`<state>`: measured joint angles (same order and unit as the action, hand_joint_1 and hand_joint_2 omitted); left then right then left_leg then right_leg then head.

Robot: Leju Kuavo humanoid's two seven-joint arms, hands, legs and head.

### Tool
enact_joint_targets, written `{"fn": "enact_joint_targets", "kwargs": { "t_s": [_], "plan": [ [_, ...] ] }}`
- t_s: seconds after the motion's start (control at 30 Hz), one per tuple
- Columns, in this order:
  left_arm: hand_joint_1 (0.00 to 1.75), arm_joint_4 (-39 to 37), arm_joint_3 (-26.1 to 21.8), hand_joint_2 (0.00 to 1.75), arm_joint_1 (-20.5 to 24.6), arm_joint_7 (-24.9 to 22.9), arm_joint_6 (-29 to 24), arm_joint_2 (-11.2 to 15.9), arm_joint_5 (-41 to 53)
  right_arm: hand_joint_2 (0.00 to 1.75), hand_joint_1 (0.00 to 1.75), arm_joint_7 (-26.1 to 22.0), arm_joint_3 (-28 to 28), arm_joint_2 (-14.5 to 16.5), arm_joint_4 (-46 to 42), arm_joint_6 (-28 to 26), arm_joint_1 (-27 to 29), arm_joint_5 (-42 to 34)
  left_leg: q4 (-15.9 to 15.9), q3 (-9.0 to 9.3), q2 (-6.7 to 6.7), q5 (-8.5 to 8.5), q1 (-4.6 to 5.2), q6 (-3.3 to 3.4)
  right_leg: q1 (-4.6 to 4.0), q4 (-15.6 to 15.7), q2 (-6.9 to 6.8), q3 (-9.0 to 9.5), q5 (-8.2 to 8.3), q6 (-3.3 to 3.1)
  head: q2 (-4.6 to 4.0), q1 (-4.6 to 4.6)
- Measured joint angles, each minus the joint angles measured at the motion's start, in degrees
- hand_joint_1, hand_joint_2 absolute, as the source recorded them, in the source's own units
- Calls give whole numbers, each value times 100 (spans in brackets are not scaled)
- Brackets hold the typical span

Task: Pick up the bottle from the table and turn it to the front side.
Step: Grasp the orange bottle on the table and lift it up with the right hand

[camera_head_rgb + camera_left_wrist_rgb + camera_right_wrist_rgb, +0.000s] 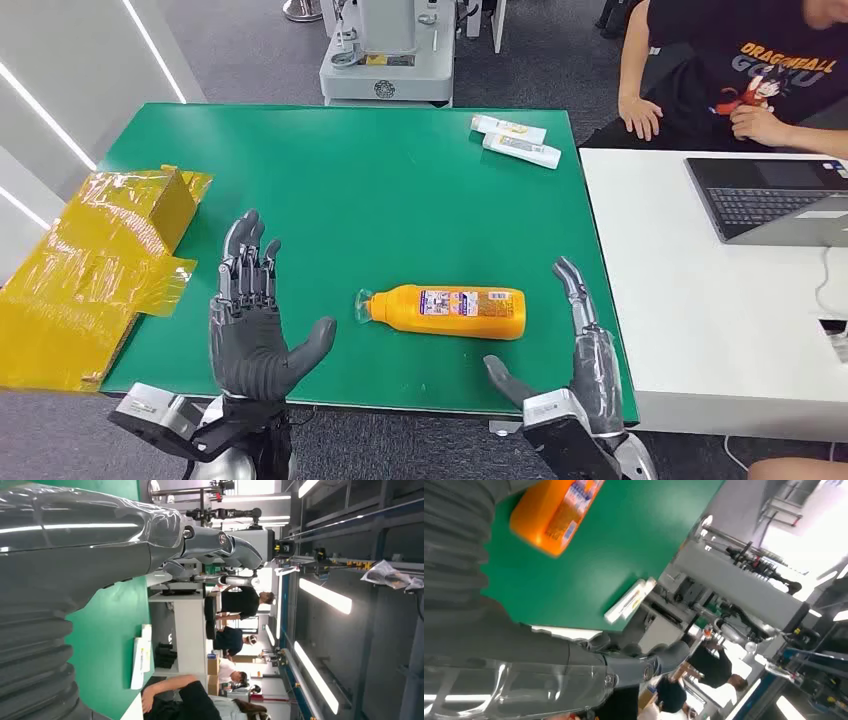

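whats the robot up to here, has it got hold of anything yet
Not yet. The orange bottle lies on its side on the green table, untouched, clear cap pointing toward the robot's left. The left hand and right hand hover open on either side of it. Two white tubes lie at the far edge, and a person sits by a laptop on the white table.

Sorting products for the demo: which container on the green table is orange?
The orange bottle, lying on its side between the two robot hands; the two white tubes sit at the far edge.
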<state>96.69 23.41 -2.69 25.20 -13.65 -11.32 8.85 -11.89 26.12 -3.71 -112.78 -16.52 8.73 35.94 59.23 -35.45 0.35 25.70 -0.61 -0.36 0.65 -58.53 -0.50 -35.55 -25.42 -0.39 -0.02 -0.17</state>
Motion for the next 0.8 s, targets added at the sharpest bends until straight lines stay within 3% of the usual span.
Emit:
{"fn": "enact_joint_targets", "kwargs": {
  "t_s": [0.07, 0.13, 0.33, 0.5, 0.63, 0.73, 0.8],
  "plan": [
    [0, 7, 0, 175, -9, 0, 54, -1, -1, 175, 0, 76, -67, -107, -8, 150, -2, 31, 0, 0, 0, 1, 1, 1, 1, 0, 0, 0, 0, 0, 0, 1],
    [0, 35, -1, 175, -39, 0, 205, -2, -4, 175, 0, 227, -220, -409, -25, 437, 9, 11, 2, 1, -1, 3, 3, 5, 4, 2, -1, 2, -1, 2, 0, 1],
    [0, 152, -42, 175, -150, 9, 657, -1, -29, 175, 0, 620, -1025, -1911, -230, 1340, 249, -799, 8, 1, -1, 14, 14, 23, 13, 7, -4, 8, -2, 16, 0, 2],
    [0, 183, -63, 175, -143, 77, 797, 21, -75, 175, 0, 673, -1610, -3193, -281, 2899, 54, -1746, 12, 0, 5, 20, 18, 32, 18, 8, 2, 12, -1, 22, 0, 0],
    [0, 203, -63, 175, -115, 93, 798, 58, -115, 175, 0, 520, -1634, -4068, 35, 4017, -975, -2457, 13, 2, 23, 14, 20, 39, 20, 4, 17, 14, 7, 26, 0, -1],
    [0, 215, -63, 175, -78, 95, 750, 91, -160, 175, 0, 464, -1099, -4545, 588, 4854, -2495, -3007, 14, 9, 39, 5, 23, 46, 22, 1, 31, 14, 17, 28, 0, -1],
    [0, 224, -63, 175, -55, 98, 695, 115, -192, 175, 0, 451, -499, -4690, 1030, 5265, -3612, -3330, 14, 12, 40, -4, 23, 43, 23, -1, 32, 14, 21, 29, 0, -1]
  ]
}}
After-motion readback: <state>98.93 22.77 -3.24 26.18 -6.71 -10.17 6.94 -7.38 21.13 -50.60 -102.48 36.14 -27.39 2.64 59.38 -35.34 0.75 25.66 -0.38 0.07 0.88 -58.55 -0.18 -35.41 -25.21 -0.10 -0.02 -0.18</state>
